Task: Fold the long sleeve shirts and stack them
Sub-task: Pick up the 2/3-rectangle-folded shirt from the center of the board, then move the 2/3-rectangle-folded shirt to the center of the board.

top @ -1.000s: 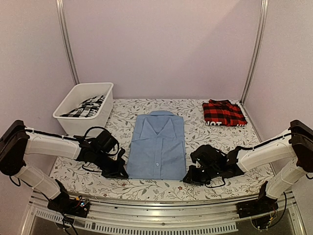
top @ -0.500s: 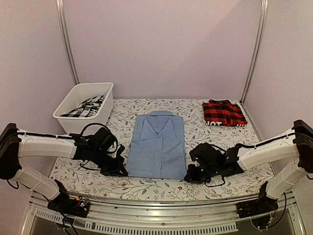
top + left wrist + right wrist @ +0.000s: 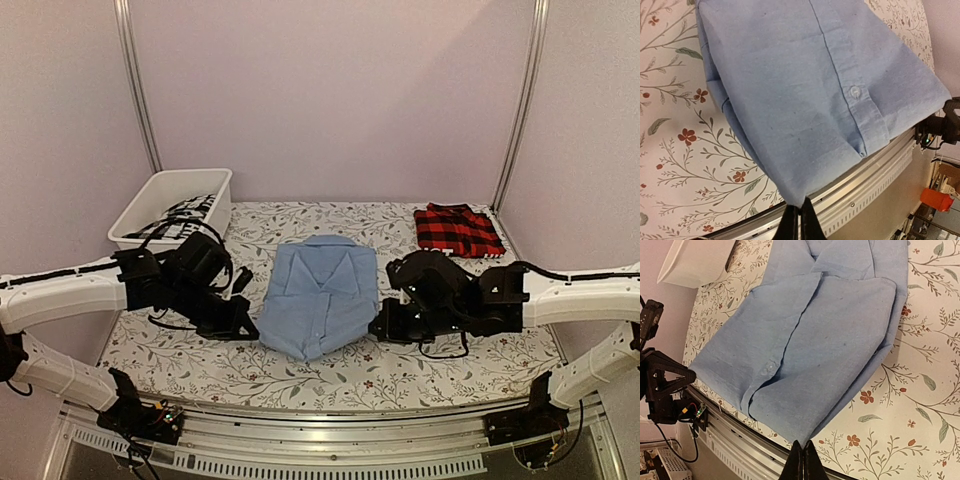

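- The left gripper (image 3: 800, 219) is clamped tight on the near left corner of the light blue shirt (image 3: 320, 298), with the cloth pinched between its two black fingers
- The right gripper (image 3: 803, 460) is likewise closed all the way on the near right corner of that shirt, where the fabric narrows to a point in its tips
- The blue shirt lies in the middle of the floral table (image 3: 300, 378), between the two arms. Its collar end is flat on the far side, while the near hem is held up off the surface and sags in a shallow curve from one grip to the other
- In the left wrist view a white button (image 3: 855, 91) sits on the placket, which runs down to the raised hem. The aluminium rail (image 3: 867, 172) of the table's near edge shows beneath the hanging cloth
- The red-and-black plaid shirt (image 3: 458, 229) lies folded at the far right corner of the table, well apart from the blue one and from both grippers
- A white plastic bin (image 3: 170, 188) stands at the far left — inside it lies a black-and-white patterned cloth (image 3: 186, 212), partly hidden behind the left arm
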Controlling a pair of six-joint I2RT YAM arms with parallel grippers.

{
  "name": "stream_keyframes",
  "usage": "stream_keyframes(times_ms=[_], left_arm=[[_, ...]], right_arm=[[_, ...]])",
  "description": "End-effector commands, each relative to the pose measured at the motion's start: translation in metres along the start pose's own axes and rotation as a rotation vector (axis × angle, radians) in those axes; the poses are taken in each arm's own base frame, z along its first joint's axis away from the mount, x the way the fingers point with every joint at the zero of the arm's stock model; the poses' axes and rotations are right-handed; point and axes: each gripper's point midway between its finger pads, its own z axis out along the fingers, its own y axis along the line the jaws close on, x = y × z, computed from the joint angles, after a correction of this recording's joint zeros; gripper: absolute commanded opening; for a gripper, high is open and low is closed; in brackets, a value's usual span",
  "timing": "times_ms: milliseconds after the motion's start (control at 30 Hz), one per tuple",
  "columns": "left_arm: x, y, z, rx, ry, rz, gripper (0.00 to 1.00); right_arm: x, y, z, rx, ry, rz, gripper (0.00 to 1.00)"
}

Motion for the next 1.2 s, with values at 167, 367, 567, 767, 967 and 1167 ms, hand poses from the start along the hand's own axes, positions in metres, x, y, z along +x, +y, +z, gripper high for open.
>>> stream_keyframes(times_ms=[167,367,567,767,967,1167], left_arm=[[-0.064,-0.024,-0.025,-0.011,-0.101,0.077,0.0],[-0.176,0.0,-0.011,-0.01,-0.224,0.05,0.0],[-0.288,0.052,0.054,-0.015,-0.275,-0.04,0.0],[-0.335,0.09,0.116,-0.049,-0.221,-0.108,0.0],[-0.318,0.094,0.13,-0.042,-0.194,-0.125,0.0],[-0.264,0.07,0.123,0.018,-0.177,-0.115,0.0]], right_arm=[[-0.092,0.01,-0.014,0.05,-0.185,-0.063,0.0],[-0.19,-0.033,0.018,0.054,-0.283,-0.027,0.0],[-0.273,-0.073,0.084,0.063,-0.289,-0.009,0.0],[-0.285,-0.133,0.177,0.103,-0.145,0.049,0.0],[-0.236,-0.155,0.205,0.114,-0.032,0.08,0.0],[-0.172,-0.167,0.171,0.172,0.011,0.1,0.0]])
